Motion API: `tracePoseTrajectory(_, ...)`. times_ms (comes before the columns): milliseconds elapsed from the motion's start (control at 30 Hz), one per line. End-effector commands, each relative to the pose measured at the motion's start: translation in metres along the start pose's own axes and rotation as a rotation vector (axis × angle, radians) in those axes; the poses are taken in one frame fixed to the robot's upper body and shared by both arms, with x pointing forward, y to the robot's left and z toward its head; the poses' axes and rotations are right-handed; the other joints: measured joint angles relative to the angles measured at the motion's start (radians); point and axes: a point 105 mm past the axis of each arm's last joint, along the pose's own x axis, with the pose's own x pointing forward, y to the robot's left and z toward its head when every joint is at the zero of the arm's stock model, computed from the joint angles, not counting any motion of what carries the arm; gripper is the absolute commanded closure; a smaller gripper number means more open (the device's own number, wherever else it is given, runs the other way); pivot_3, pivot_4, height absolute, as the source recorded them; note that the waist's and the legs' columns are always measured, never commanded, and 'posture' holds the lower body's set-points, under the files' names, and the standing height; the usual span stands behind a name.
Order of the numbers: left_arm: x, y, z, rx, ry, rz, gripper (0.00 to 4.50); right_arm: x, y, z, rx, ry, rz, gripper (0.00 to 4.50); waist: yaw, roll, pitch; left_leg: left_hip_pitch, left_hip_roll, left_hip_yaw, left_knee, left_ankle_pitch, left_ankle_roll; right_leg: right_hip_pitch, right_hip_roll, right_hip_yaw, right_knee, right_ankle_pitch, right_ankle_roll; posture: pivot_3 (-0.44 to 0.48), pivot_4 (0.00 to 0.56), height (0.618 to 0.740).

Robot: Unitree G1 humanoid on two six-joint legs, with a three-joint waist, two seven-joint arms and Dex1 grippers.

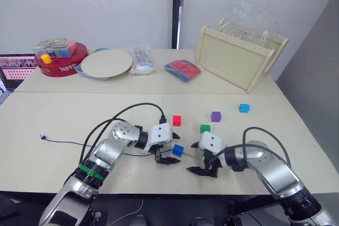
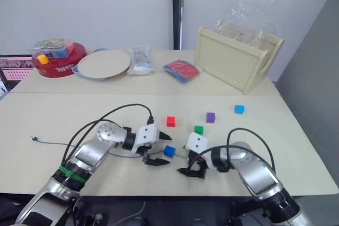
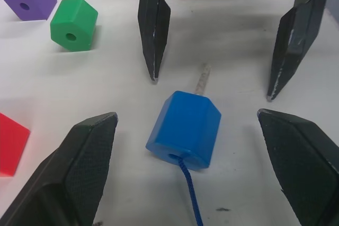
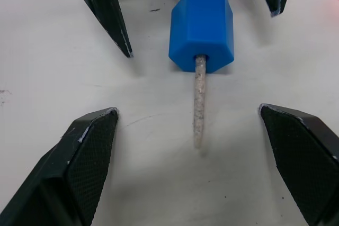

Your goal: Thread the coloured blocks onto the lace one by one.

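Note:
A blue block (image 3: pixel 184 129) lies on the table with the dark blue lace (image 3: pixel 190 194) passed through its hole. The lace's pale stiff tip (image 4: pixel 199 104) sticks out of the far side. My left gripper (image 1: pixel 169 158) is open, one finger (image 3: pixel 79 168) on each side of this block without touching it. My right gripper (image 1: pixel 201 171) faces it, also open, straddling the tip. The lace trails left to its knot (image 1: pixel 42 137). Loose on the table beyond lie a red block (image 1: pixel 177 120), a green block (image 1: pixel 205 128), a purple block (image 1: pixel 215 116) and a second blue block (image 1: pixel 243 108).
Along the back of the table stand a wooden tray (image 1: pixel 238 59), a flat red-and-blue packet (image 1: pixel 183 70), a clear bag (image 1: pixel 141 59), a round plate (image 1: pixel 106 63) and a red tin (image 1: pixel 61 59).

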Motion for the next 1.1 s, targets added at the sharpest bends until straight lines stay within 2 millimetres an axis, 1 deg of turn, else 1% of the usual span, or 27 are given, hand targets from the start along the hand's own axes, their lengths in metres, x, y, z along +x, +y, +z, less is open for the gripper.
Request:
tracePoseTrajectory(33, 0.003, -0.002, 0.006, 0.029, -0.034, -0.048, 0.04, -0.001, -0.003, 0.004, 0.015, -0.023, -0.044, 0.0, 0.0, 0.0, 0.0, 0.0, 0.0, 0.0, 0.0, 0.0, 0.0, 0.0, 0.0, 0.0, 0.0, 0.0, 0.0, 0.0, 0.15, 0.74)
tracePoseTrajectory(100, 0.004, -0.005, 0.005, 0.033, -0.034, -0.076, 0.04, -0.001, -0.002, 0.002, 0.025, -0.02, -0.052, 0.0, 0.0, 0.0, 0.0, 0.0, 0.0, 0.0, 0.0, 0.0, 0.0, 0.0, 0.0, 0.0, 0.0, 0.0, 0.0, 0.0, 0.15, 0.74)
tracePoseTrajectory(133, 0.004, -0.006, 0.005, 0.032, -0.036, -0.078, 0.3, 0.0, -0.001, 0.002, 0.03, -0.02, -0.056, 0.0, 0.001, 0.0, 0.0, 0.0, 0.0, 0.0, 0.0, 0.0, 0.0, 0.0, 0.0, 0.0, 0.0, 0.0, 0.0, 0.0, 0.15, 0.74)
tracePoseTrajectory(200, 0.004, -0.007, 0.004, 0.026, -0.043, -0.089, 0.85, 0.0, -0.002, 0.001, 0.039, -0.021, -0.064, 0.0, 0.0, 0.0, 0.0, 0.0, 0.0, 0.0, 0.0, 0.0, 0.0, 0.0, 0.0, 0.0, 0.0, 0.0, 0.0, 0.0, 0.15, 0.74)
tracePoseTrajectory(433, 0.005, -0.008, 0.002, 0.021, -0.038, -0.098, 3.15, -0.001, 0.0, -0.003, 0.057, -0.013, -0.071, 0.0, 0.001, 0.0, 0.0, 0.0, 0.0, 0.0, 0.0, 0.0, 0.0, 0.0, 0.0, 0.0, 0.0, 0.0, 0.0, 0.0, 0.15, 0.74)
tracePoseTrajectory(567, 0.006, -0.007, 0.002, 0.024, -0.038, -0.091, 3.18, -0.001, -0.001, -0.005, 0.062, -0.014, -0.076, 0.0, 0.001, 0.0, 0.0, 0.0, 0.0, 0.0, 0.0, 0.0, 0.0, 0.0, 0.0, 0.0, 0.0, 0.0, 0.0, 0.0, 0.15, 0.74)
tracePoseTrajectory(600, 0.006, -0.006, 0.002, 0.026, -0.038, -0.09, 3.18, -0.001, -0.002, -0.007, 0.064, -0.008, -0.078, 0.55, 0.002, 0.0, 0.0, 0.0, 0.0, 0.0, 0.0, 0.0, 0.0, 0.0, 0.0, 0.0, 0.0, 0.0, 0.0, 0.0, 0.15, 0.74)
tracePoseTrajectory(700, 0.006, -0.006, 0.002, 0.028, -0.035, -0.089, 3.18, -0.002, -0.003, -0.013, 0.062, 0.006, -0.075, 1.48, 0.003, 0.0, 0.0, 0.0, 0.0, 0.0, 0.0, 0.0, 0.0, 0.001, 0.0, 0.0, 0.0, 0.0, 0.0, 0.0, 0.15, 0.74)
tracePoseTrajectory(733, 0.006, -0.006, 0.002, 0.027, -0.034, -0.09, 3.18, -0.003, -0.003, -0.014, 0.059, 0.008, -0.074, 1.87, 0.003, 0.0, 0.0, 0.0, 0.0, 0.0, 0.0, 0.0, 0.0, 0.001, 0.0, 0.0, 0.0, 0.0, 0.0, 0.0, 0.15, 0.74)
tracePoseTrajectory(867, 0.003, -0.007, 0.0, 0.025, -0.028, -0.092, 3.18, -0.006, -0.005, -0.016, 0.054, 0.015, -0.067, 3.13, 0.003, 0.0, 0.0, 0.0, 0.0, 0.0, 0.001, 0.0, 0.0, 0.001, 0.0, 0.0, 0.0, 0.0, 0.0, 0.0, 0.15, 0.74)
tracePoseTrajectory(967, 0.001, -0.009, -0.001, 0.022, -0.022, -0.097, 3.18, -0.006, -0.004, -0.018, 0.05, 0.019, -0.059, 4.2, 0.004, 0.0, 0.0, 0.001, 0.0, 0.0, 0.001, 0.0, 0.0, 0.001, 0.0, 0.0, 0.0, 0.0, 0.0, 0.0, 0.15, 0.74)
tracePoseTrajectory(1000, 0.0, -0.01, -0.002, 0.021, -0.021, -0.098, 3.18, -0.006, -0.004, -0.018, 0.048, 0.019, -0.057, 4.49, 0.003, 0.0, 0.0, 0.001, 0.0, 0.0, 0.001, 0.0, 0.0, 0.001, 0.0, 0.0, 0.0, 0.0, 0.0, 0.0, 0.15, 0.74)
tracePoseTrajectory(1100, -0.009, -0.011, -0.006, 0.007, -0.008, -0.079, 3.18, -0.003, -0.003, -0.012, 0.036, -0.001, -0.038, 4.5, 0.002, 0.0, 0.0, 0.001, 0.0, 0.0, 0.001, 0.0, 0.0, 0.001, 0.0, 0.0, 0.0, 0.0, 0.0, 0.0, 0.15, 0.74)
